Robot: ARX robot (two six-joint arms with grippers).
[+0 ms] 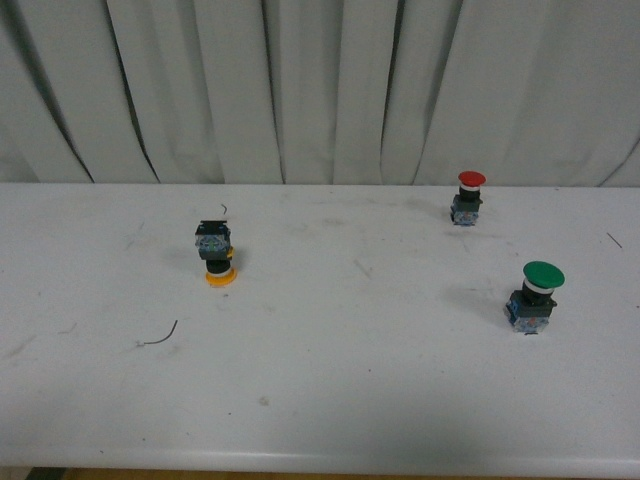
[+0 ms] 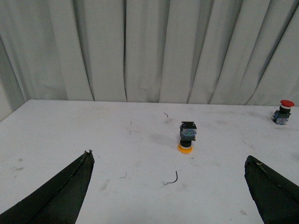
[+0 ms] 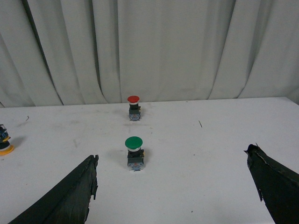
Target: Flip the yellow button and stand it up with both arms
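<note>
The yellow button point(image 1: 217, 254) stands upside down on the white table, its yellow-orange cap on the surface and its black and blue body on top. The left wrist view shows the yellow button point(image 2: 187, 136) straight ahead, well beyond my open left gripper point(image 2: 169, 161), whose black fingers point(image 2: 65, 191) frame empty table. At the edge of the right wrist view only part of the yellow button point(image 3: 4, 143) shows. My right gripper point(image 3: 173, 163) is open and holds nothing. Neither arm appears in the front view.
A red-capped button point(image 1: 468, 196) stands upright at the back right and a green-capped button point(image 1: 535, 295) upright nearer on the right. A short bent wire point(image 1: 160, 337) lies on the table point(image 1: 330, 390) left of centre. Grey curtains hang behind.
</note>
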